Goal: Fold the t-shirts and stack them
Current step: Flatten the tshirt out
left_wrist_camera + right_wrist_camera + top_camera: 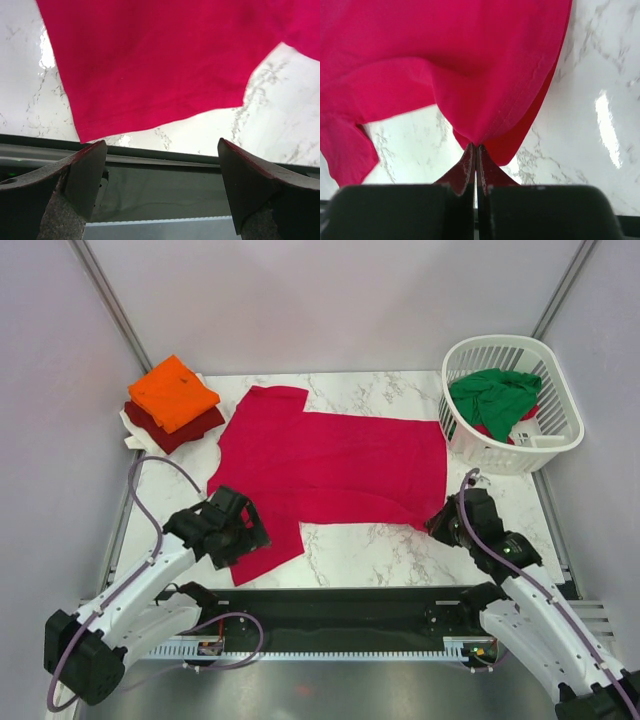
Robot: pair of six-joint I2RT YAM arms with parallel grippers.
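So the red tee (330, 465) lies spread flat across the middle of the bench (380, 550). Collar end is to the left, hem to the right, with one sleeve pointing at the far edge and one at the near edge.

The right pincer (476, 149) is clamped tight on the near hem corner. In the wrist view the cloth bunches into a little peak right at the tips, and it looks like it's got both layers.

The left pincer (160, 150) is wide apart with nothing in it. It hangs over the near sleeve, short of the bench's front lip. My guess is it's lining up to take that sleeve end so both arms can carry the near long edge over for the first fold. Two grips on the same edge makes sense, otherwise the middle just sags.

The folded pile sits in the far-left corner: orange tee (173, 392) on a dark red tee (178, 430), with a white tee (131, 441) peeking out underneath. A green tee (495, 395) waits in the basket (560, 390) at far right, so there's plenty left to do.
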